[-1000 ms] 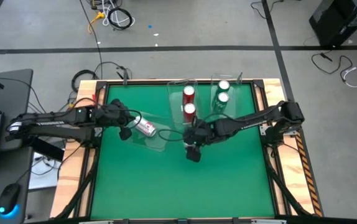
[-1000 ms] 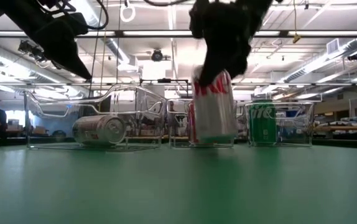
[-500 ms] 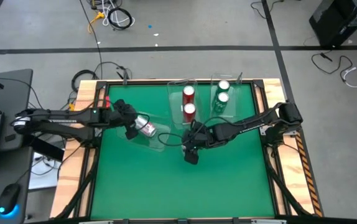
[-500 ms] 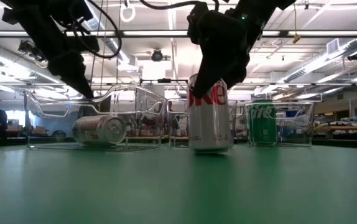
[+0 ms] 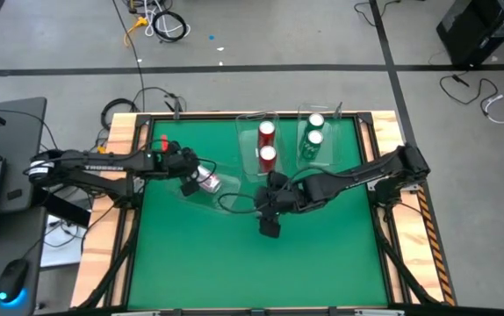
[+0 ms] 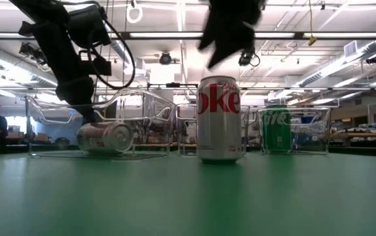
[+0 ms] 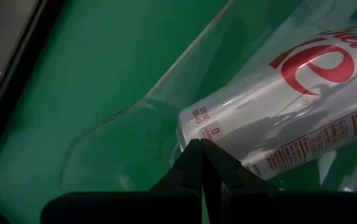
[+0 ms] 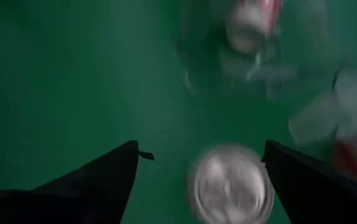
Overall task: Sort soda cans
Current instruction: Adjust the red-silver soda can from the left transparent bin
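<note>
Covering the table, green mat [image 5: 234, 254], bright workshop behind, right jaws released, left jaws clenched

green table [image 5: 322, 254], upright silver can [image 6: 219, 118], clear bins [image 5: 256, 140]

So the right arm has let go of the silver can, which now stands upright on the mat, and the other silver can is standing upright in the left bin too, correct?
Not quite. The other silver can is lying on its side in the left bin, as the low view shows. The rest holds: the right gripper is open above the upright silver can on the mat.
</note>
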You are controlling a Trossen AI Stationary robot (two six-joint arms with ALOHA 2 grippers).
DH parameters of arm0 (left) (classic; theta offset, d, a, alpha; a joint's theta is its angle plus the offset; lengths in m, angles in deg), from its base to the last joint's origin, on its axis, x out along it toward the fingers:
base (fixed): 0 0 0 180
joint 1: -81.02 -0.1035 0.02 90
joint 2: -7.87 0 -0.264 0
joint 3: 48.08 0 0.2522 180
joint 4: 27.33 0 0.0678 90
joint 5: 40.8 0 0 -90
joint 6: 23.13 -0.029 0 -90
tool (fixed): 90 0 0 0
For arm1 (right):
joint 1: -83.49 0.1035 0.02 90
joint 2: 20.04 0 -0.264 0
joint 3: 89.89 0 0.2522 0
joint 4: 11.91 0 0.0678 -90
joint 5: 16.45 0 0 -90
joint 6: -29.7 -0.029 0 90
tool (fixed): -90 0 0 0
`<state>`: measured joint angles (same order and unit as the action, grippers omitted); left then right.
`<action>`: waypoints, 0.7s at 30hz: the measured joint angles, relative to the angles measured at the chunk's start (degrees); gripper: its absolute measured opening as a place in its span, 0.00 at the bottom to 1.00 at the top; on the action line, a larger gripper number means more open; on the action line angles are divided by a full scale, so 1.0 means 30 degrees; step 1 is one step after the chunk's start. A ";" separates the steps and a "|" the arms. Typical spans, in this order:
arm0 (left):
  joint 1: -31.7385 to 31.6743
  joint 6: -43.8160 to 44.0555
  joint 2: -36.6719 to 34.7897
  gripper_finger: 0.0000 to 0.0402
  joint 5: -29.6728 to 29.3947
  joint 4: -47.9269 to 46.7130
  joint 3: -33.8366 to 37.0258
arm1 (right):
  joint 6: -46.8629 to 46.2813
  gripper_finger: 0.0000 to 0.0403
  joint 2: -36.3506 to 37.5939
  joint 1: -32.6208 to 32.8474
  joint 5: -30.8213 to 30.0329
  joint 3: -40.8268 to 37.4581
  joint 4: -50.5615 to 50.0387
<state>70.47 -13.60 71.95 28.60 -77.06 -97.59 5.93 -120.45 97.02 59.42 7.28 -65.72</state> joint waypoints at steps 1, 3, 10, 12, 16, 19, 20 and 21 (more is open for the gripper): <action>-0.0008 0.0059 0.0013 0.00 0.0255 0.0049 0.0015 | 0.0359 0.87 0.0014 0.0003 0.0000 0.0491 0.0115; -0.0007 0.0418 0.0013 0.00 0.1149 0.0412 0.0028 | 0.1253 0.85 0.0014 -0.0019 -0.0221 0.1309 0.0388; 0.0301 0.1202 -0.0444 0.00 0.3950 0.1168 0.0076 | 0.3854 0.82 -0.0088 -0.1289 -0.0867 0.2275 0.3527; 0.0411 0.1512 -0.0765 0.00 0.3587 0.1349 0.0129 | 0.4229 0.81 -0.0326 -0.1844 -0.0230 0.2275 0.4540; 0.0393 0.1847 -0.2593 0.00 0.1855 0.1438 0.0137 | 0.4447 0.81 -0.1697 -0.2846 0.1196 0.2268 0.6920; 0.0410 0.1921 -0.4602 0.00 0.1495 0.1313 0.0137 | 0.4311 0.81 -0.3012 -0.3430 0.2167 0.3127 0.7229; 0.0411 0.1921 -0.5333 0.00 0.1492 0.1409 0.0133 | 0.4176 0.81 -0.3512 -0.3563 0.2259 0.3607 0.6930; 0.0408 0.1921 -0.6046 0.00 0.1465 0.1443 0.0130 | 0.4073 0.82 -0.4088 -0.3671 0.2259 0.4156 0.6516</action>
<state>71.69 -7.84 53.82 33.00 -72.73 -97.20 18.15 -132.72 86.01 66.19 19.75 -46.17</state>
